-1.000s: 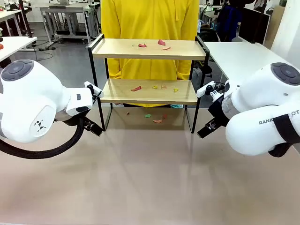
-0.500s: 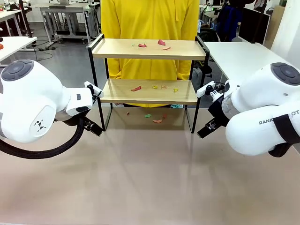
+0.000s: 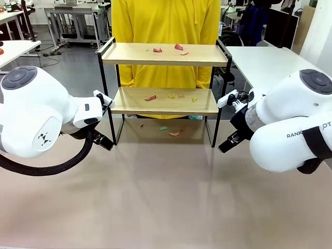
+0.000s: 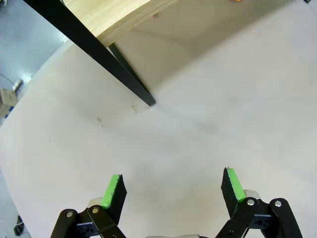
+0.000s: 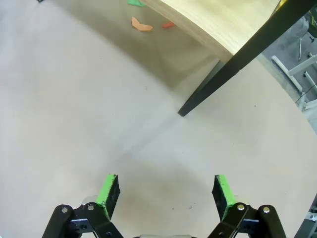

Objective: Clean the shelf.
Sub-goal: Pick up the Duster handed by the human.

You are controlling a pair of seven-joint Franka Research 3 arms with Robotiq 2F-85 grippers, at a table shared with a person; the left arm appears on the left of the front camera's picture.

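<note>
Small two-tier shelf (image 3: pixel 129 54) of light wood boards in a thin black metal frame, flanked by two white robot arms.
The shelf stands at the far middle of the pale beige tabletop (image 3: pixel 166 197), just in front of a person in a yellow top (image 3: pixel 166 21). Small coloured paper scraps (image 3: pixel 157 50) lie on both boards and on the tabletop beneath. The black, green-padded left pincer (image 4: pixel 173 186) hangs over bare tabletop near the shelf's left front leg, jaws apart and empty. The matching right pincer (image 5: pixel 166 191) hangs near the right front leg, also apart and empty.
</note>
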